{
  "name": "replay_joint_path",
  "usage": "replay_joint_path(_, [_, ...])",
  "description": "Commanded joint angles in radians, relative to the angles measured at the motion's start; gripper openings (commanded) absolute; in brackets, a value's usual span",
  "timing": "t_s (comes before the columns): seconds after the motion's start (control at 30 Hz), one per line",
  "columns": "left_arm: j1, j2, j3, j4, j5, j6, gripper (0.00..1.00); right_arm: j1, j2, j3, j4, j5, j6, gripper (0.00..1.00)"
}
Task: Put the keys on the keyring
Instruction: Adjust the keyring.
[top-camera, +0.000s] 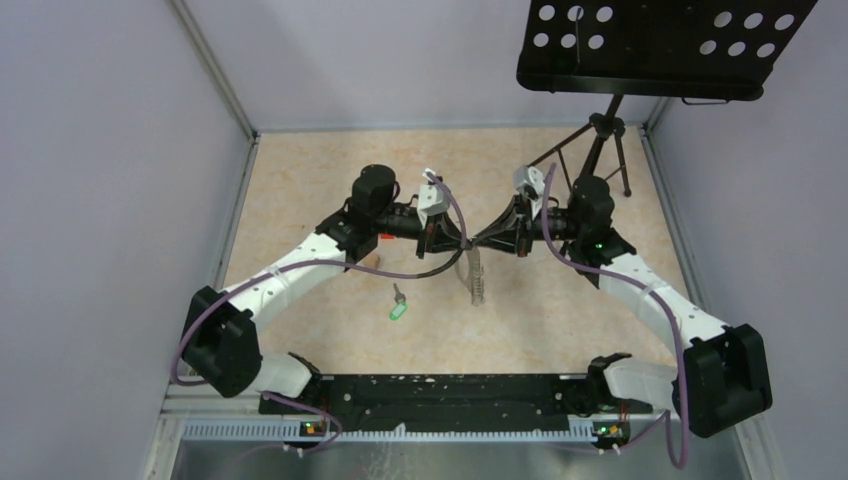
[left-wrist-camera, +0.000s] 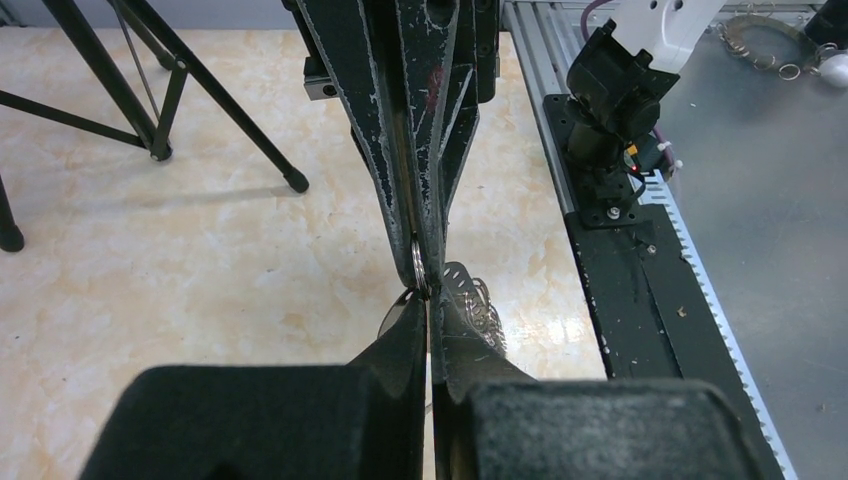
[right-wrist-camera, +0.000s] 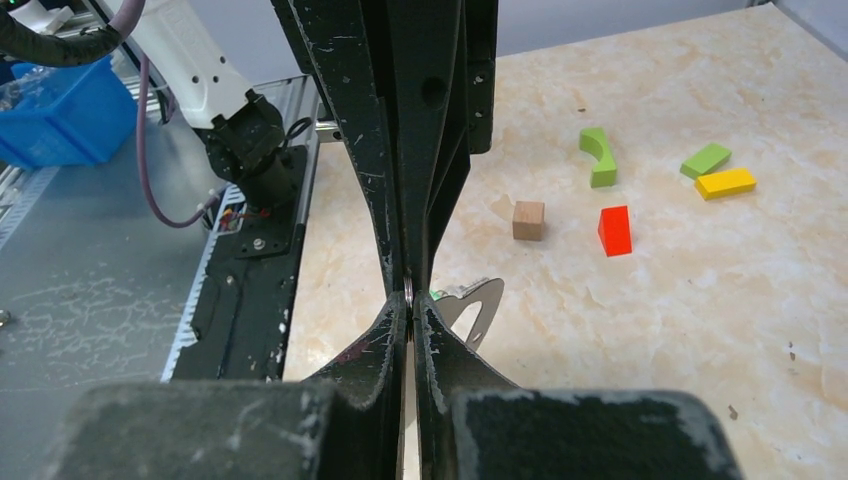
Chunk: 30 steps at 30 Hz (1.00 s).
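From above, the left gripper (top-camera: 452, 243) and the right gripper (top-camera: 497, 240) meet tip to tip over the middle of the table (top-camera: 300, 200). Some silver keys (top-camera: 475, 280) hang just under them, and one key with a green tag (top-camera: 397, 306) lies apart on the table, nearer the left arm. In the left wrist view both grippers are closed tight on the thin keyring (left-wrist-camera: 419, 263), seen edge-on, with the keys just beside it. The right wrist view shows this closed pinch too, and coloured blocks (right-wrist-camera: 614, 232) lie well apart.
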Motion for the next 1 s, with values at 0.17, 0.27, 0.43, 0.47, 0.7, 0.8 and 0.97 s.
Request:
replay_joint_path(0.17, [-0.012, -0.047, 0.040, 0.002, 0.021, 0.078, 0.00, 0.011, 0.001, 0.052, -0.129, 0.051, -0.147, 0.00])
replay_joint_path(0.27, [-0.011, -0.051, 0.038, -0.001, 0.019, 0.083, 0.00, 0.011, 0.005, 0.055, -0.153, 0.056, -0.170, 0.00])
replay_joint_path(0.43, [-0.011, -0.050, 0.045, -0.008, 0.009, 0.097, 0.00, 0.011, 0.007, 0.063, -0.196, 0.056, -0.206, 0.00])
replay_joint_path(0.47, [-0.011, -0.047, 0.047, -0.008, 0.007, 0.097, 0.00, 0.011, 0.006, 0.063, -0.196, 0.052, -0.206, 0.00])
replay_joint_path(0.7, [-0.012, -0.016, 0.078, -0.011, 0.003, 0.090, 0.20, 0.011, 0.011, 0.059, -0.201, 0.048, -0.212, 0.00])
replay_joint_path(0.8, [-0.012, -0.001, 0.088, -0.011, 0.011, 0.084, 0.23, 0.011, 0.015, 0.060, -0.201, 0.046, -0.211, 0.00])
replay_joint_path(0.97, [-0.013, 0.014, 0.093, -0.027, 0.010, 0.095, 0.28, 0.011, 0.015, 0.060, -0.201, 0.046, -0.211, 0.00])
